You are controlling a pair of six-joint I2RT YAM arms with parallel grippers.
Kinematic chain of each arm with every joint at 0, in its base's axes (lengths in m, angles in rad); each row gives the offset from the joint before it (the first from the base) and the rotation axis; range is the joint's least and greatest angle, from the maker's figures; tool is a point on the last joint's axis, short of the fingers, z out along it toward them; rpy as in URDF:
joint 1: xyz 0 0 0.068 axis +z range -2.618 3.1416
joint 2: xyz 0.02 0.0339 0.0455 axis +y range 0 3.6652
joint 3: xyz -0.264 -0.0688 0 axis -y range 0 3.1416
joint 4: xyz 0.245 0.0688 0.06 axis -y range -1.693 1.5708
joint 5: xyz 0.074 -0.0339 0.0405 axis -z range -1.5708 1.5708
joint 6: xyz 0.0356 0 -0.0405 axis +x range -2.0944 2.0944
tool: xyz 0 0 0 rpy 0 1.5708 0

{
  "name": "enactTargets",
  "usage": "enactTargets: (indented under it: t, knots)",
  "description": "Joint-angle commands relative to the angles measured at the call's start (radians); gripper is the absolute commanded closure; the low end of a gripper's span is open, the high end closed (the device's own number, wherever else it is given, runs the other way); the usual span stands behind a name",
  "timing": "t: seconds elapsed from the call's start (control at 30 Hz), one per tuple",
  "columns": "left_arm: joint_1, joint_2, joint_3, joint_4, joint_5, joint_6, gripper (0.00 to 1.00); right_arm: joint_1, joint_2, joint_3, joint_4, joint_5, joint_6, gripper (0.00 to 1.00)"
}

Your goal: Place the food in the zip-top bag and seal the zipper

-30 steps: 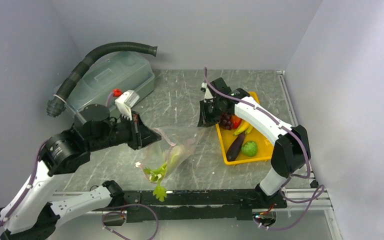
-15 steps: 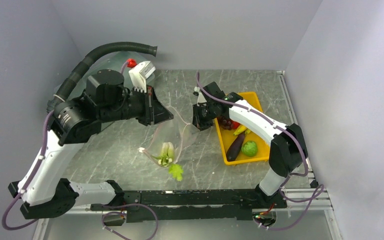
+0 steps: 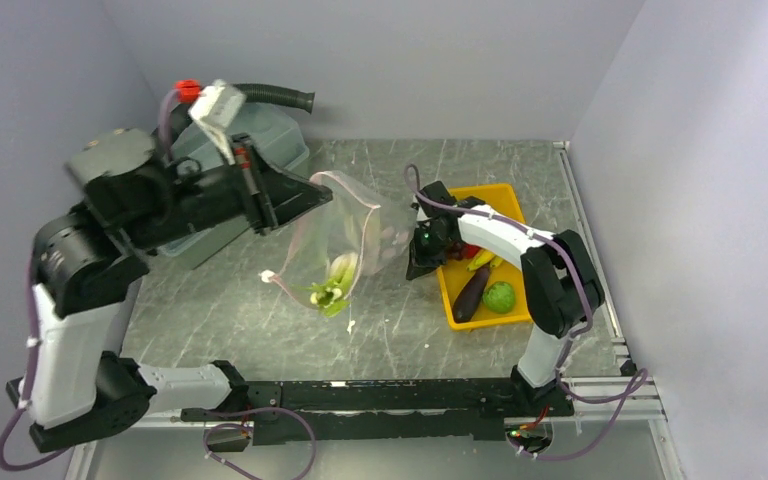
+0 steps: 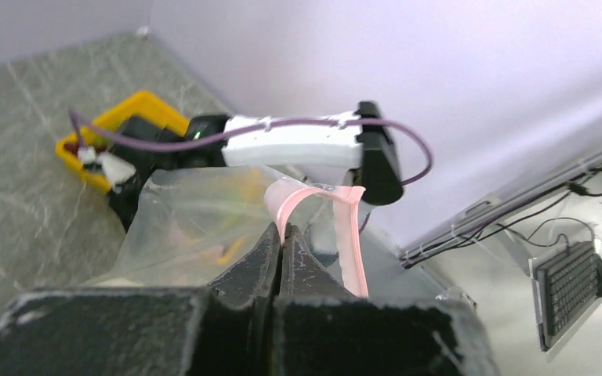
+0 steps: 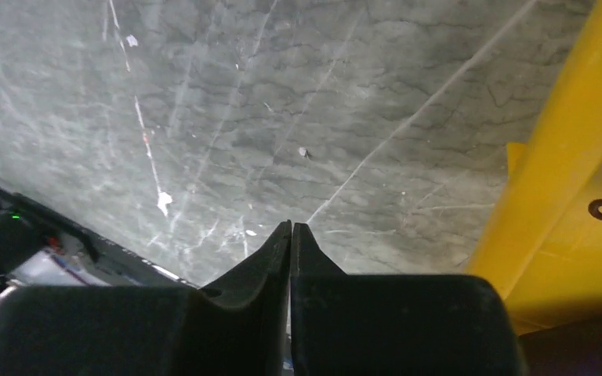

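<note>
Bag [image 3: 360,215]: hung mid-frame, celery [image 3: 335,285] inside.
Left gripper [image 4: 281,230]: pinched shut on zipper [image 4: 350,243].
Right gripper [image 5: 291,229]: closed, empty, by tray [image 5: 572,117].
Advice: mouth is best kept spread wide.

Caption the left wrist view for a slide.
Left gripper pinching zip-top bag at its zipper; right arm, yellow tray behind.

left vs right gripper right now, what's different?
The left gripper is held high above the table; the right gripper sits low over it, beside the yellow tray. The left gripper pinches the zip-top bag at its zipper; the right gripper grips nothing. Both are shut.
</note>
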Motion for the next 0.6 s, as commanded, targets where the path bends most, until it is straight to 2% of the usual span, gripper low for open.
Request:
enactTargets:
  t: [0.0, 0.07, 0.13, 0.4, 0.57]
  knots:
    - [-0.004, -0.030, -0.006, 0.142, 0.045, -0.013, 1.00, 0.042, -0.024, 0.041, -0.011, 0.064, -0.004, 0.82]
    - [-0.005, -0.022, 0.001, 0.118, 0.007, -0.003, 1.00, 0.044, -0.052, 0.041, -0.008, 0.087, 0.008, 0.65]
    - [-0.005, -0.010, 0.014, 0.086, -0.032, 0.002, 1.00, 0.044, -0.099, 0.046, -0.014, 0.120, 0.016, 0.57]
    - [-0.005, -0.010, -0.030, 0.091, -0.160, -0.015, 1.00, 0.044, -0.250, 0.053, -0.036, 0.126, 0.030, 0.51]
    - [-0.004, -0.012, -0.042, 0.081, -0.207, -0.021, 1.00, 0.044, -0.323, 0.007, -0.051, 0.222, 0.044, 0.47]
